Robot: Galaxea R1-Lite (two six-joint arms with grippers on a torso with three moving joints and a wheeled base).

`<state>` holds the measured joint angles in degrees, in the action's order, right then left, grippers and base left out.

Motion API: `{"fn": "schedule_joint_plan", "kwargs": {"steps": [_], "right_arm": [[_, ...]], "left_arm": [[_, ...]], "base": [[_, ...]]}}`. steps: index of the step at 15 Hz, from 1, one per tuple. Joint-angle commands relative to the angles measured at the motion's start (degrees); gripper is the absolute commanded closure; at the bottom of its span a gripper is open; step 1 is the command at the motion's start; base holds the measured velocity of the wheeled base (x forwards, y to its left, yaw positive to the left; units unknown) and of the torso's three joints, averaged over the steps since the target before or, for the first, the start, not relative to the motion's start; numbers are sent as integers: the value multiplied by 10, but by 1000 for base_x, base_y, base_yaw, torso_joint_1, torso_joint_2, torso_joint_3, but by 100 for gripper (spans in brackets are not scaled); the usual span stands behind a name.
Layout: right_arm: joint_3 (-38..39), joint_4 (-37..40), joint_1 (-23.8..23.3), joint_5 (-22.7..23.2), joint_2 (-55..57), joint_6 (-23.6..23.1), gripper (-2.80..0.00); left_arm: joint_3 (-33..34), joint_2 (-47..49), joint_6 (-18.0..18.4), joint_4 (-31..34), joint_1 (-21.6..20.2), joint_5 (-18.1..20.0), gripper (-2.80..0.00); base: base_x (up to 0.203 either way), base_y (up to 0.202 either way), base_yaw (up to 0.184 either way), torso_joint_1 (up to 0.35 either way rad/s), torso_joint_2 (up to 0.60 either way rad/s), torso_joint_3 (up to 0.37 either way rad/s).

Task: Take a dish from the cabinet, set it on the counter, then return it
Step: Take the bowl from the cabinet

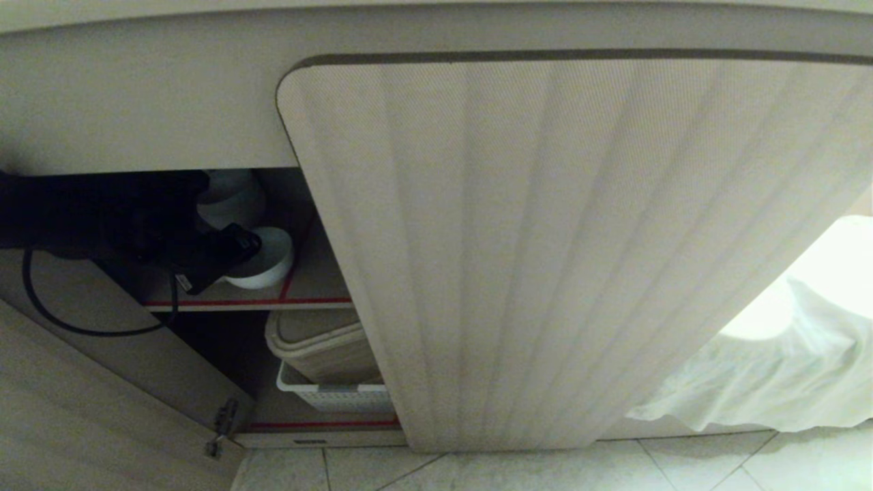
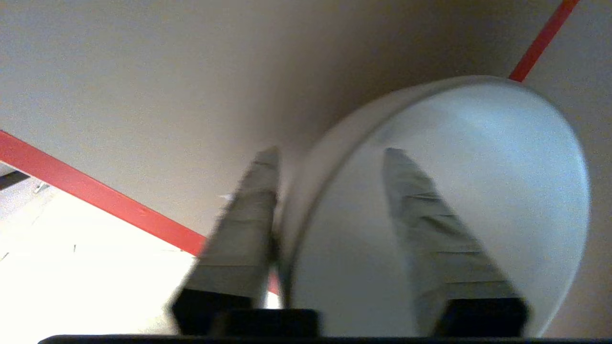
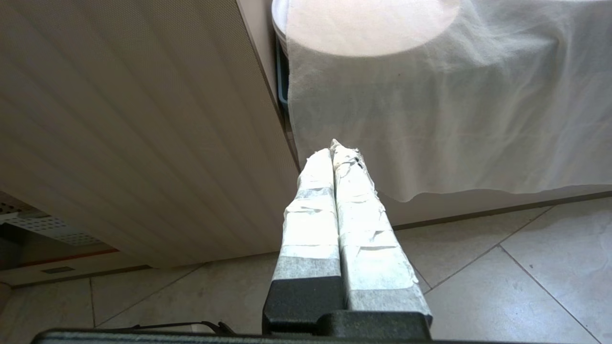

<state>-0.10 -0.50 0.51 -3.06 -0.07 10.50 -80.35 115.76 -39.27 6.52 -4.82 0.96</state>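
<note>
The dish [image 1: 274,254] is a small white bowl on the cabinet's upper shelf [image 1: 320,279], which has a red front edge. My left gripper [image 1: 235,249] reaches into the cabinet from the left and is at the dish. In the left wrist view its fingers straddle the dish [image 2: 483,167] rim: one finger [image 2: 248,224] lies against the outer wall, the other sits inside the bowl, off the wall. The left gripper [image 2: 331,153] is open. My right gripper [image 3: 337,148] hangs shut and empty near the floor. The counter top is out of view.
More white bowls [image 1: 235,194] stand behind the dish. A fluted cabinet door [image 1: 545,239] is shut on the right, another door [image 1: 68,382] stands open low on the left. Beige containers [image 1: 320,348] in a white basket [image 1: 334,397] fill the lower shelf. A white cloth [image 1: 784,354] hangs at right.
</note>
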Motion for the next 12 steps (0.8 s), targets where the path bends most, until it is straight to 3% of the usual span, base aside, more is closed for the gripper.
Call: {"fn": "schedule_joint_plan", "kwargs": {"steps": [1,12], "right_arm": [[0,0,0,0,1,1,0],[0,0,0,0,1,1,0]], "left_arm": [[-1,-4,-2,0,0,0,0],[-6,-12,-2,32,0,1,0]], "base": [[0,0,0,0,0,0],[0,0,0,0,0,0]]}}
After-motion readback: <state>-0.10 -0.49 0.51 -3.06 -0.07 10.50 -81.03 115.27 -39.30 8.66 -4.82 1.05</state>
